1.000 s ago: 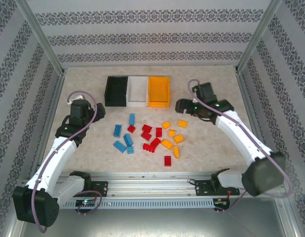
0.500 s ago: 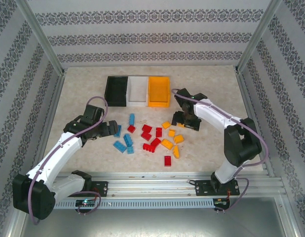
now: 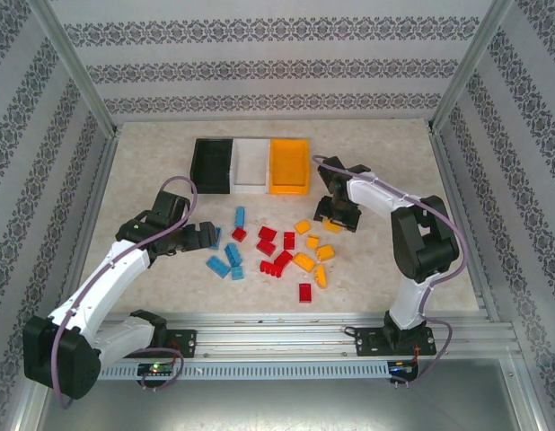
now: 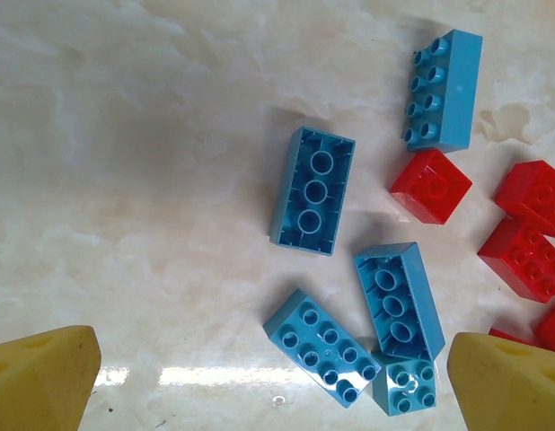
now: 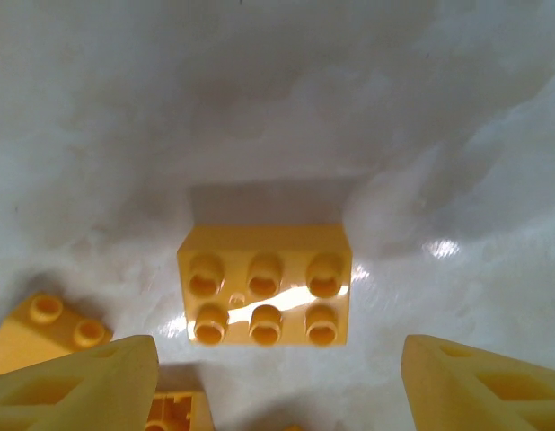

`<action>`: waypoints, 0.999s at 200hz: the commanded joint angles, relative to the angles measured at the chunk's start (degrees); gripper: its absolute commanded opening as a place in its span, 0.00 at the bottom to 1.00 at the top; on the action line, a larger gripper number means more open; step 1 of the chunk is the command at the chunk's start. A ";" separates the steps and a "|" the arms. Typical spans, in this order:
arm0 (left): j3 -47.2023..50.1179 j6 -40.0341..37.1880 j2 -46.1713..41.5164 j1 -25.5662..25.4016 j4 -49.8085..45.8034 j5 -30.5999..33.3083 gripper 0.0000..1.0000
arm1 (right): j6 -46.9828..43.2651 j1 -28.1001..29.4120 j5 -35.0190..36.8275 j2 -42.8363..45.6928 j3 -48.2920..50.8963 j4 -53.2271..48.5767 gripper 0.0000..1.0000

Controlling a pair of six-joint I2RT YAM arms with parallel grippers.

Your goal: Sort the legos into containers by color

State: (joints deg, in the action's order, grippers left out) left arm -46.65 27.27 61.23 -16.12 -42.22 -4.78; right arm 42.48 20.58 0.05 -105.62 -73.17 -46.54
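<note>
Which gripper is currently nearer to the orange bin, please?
Right. The right gripper is above the yellow bricks, just nearer the arms and right of the orange bin; the left gripper is over the blue bricks, well off to the bin's left.

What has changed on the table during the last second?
The left gripper swung right and toward the near edge, up to the blue bricks, and now hangs open above them. The right gripper came down and slightly nearer, and now hangs open over a yellow brick. No brick has been gripped or moved, and the bins stayed in place too.
</note>
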 commanded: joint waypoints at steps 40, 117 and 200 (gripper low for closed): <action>-1.18 0.69 2.79 -0.26 -0.13 -0.81 1.00 | -4.81 -1.69 -3.01 -2.54 1.27 3.57 0.70; -2.95 2.17 5.73 -0.23 0.48 -0.19 1.00 | -5.06 -1.96 -4.04 -6.57 1.08 5.37 0.59; -2.98 1.32 5.99 -0.19 -0.42 0.30 1.00 | -5.00 -1.94 -4.44 -4.88 1.71 6.47 0.42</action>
State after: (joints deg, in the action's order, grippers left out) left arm -48.16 28.80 66.92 -16.12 -41.98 -5.37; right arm 37.56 18.50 -2.68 -110.17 -72.60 -42.13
